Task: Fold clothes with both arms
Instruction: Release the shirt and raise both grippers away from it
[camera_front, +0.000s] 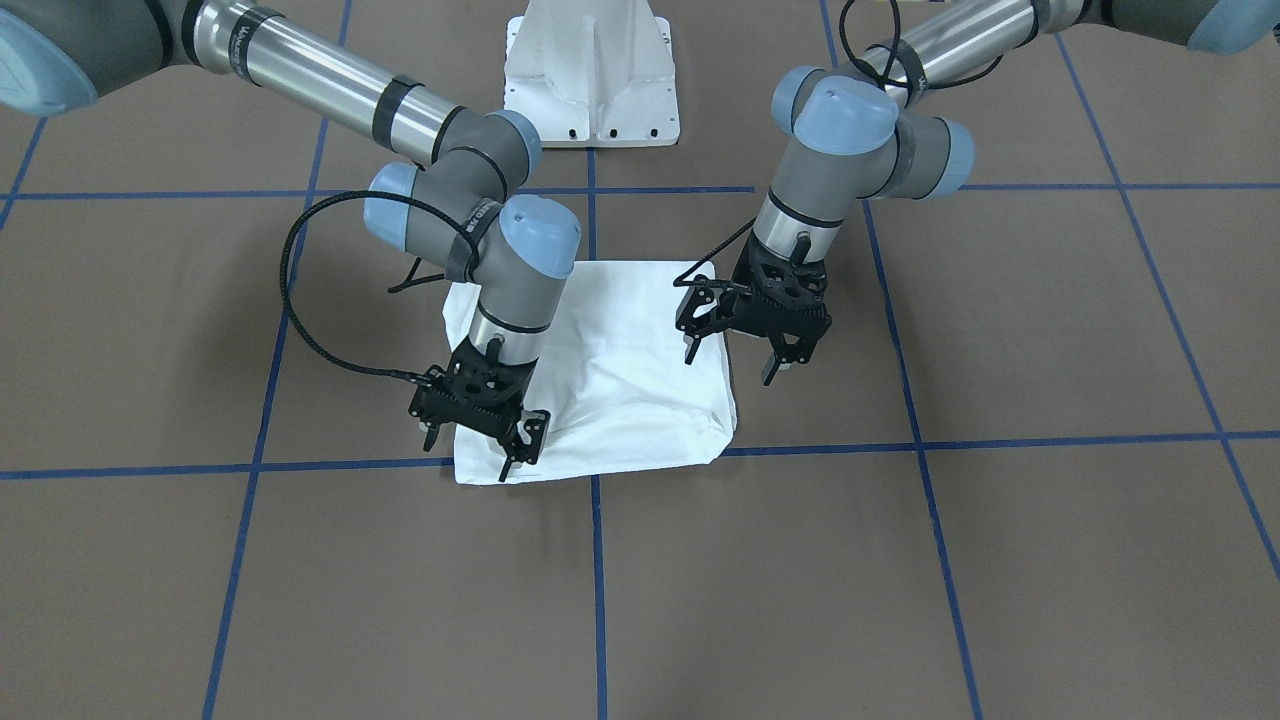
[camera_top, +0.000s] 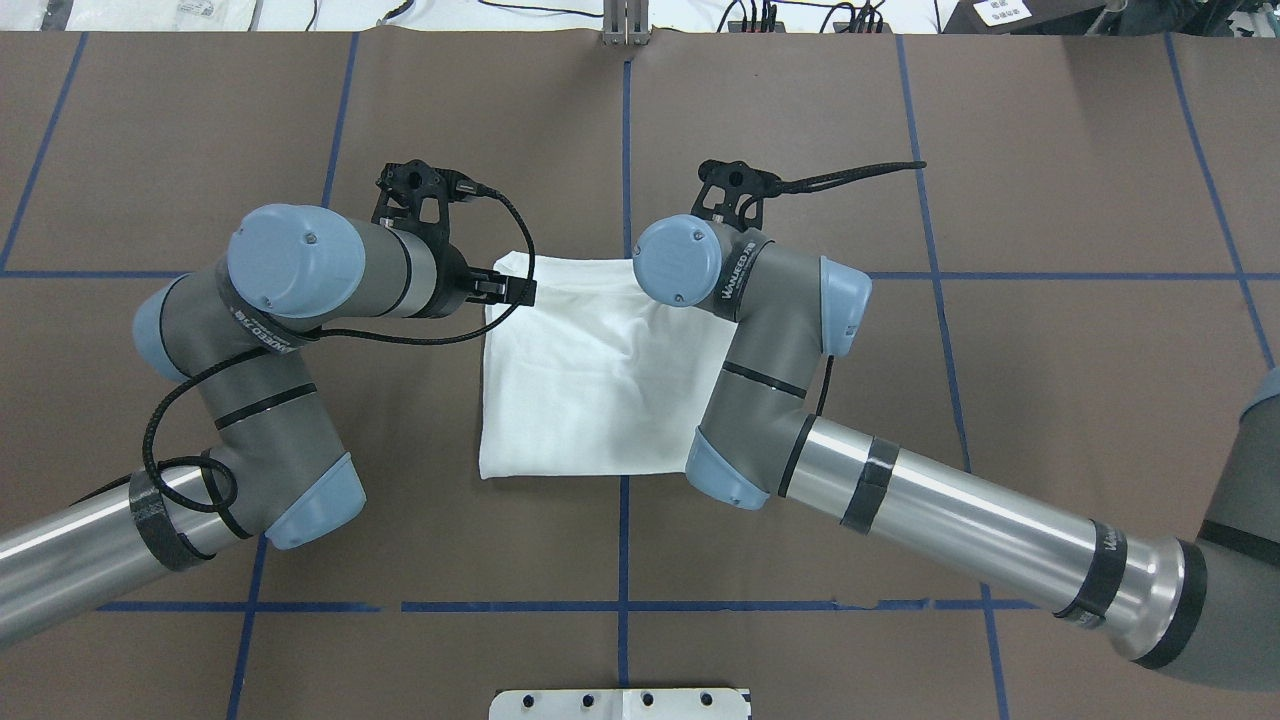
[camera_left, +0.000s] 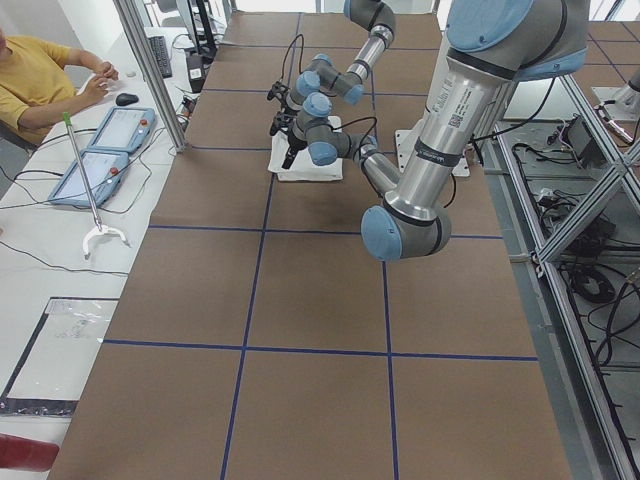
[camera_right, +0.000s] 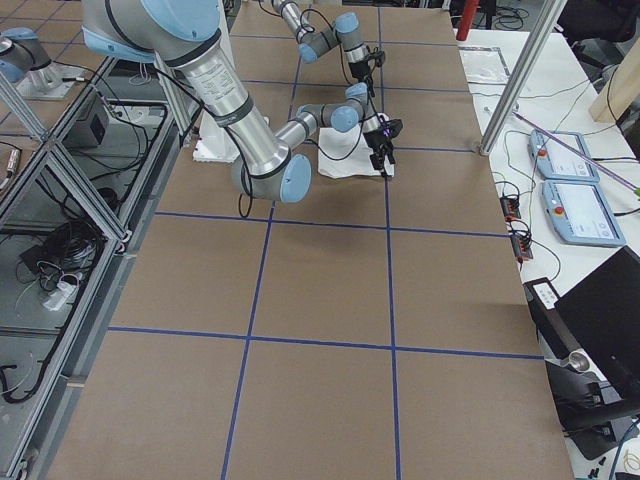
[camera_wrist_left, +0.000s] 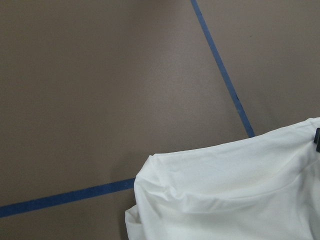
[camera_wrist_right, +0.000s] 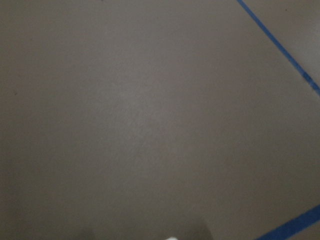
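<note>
T-shirt lies folded, approx. square, mid counter, no clear long axis. Right end effector is over its operator-side corner, spread wide, nothing held. Left end effector hovers at the opposite side edge, also wide and empty. Right looks nearer the cloth. Collar, print, sleeves hidden in folds. Can't tell if right touches fabric. Overhead view shows neither clearly.
</note>
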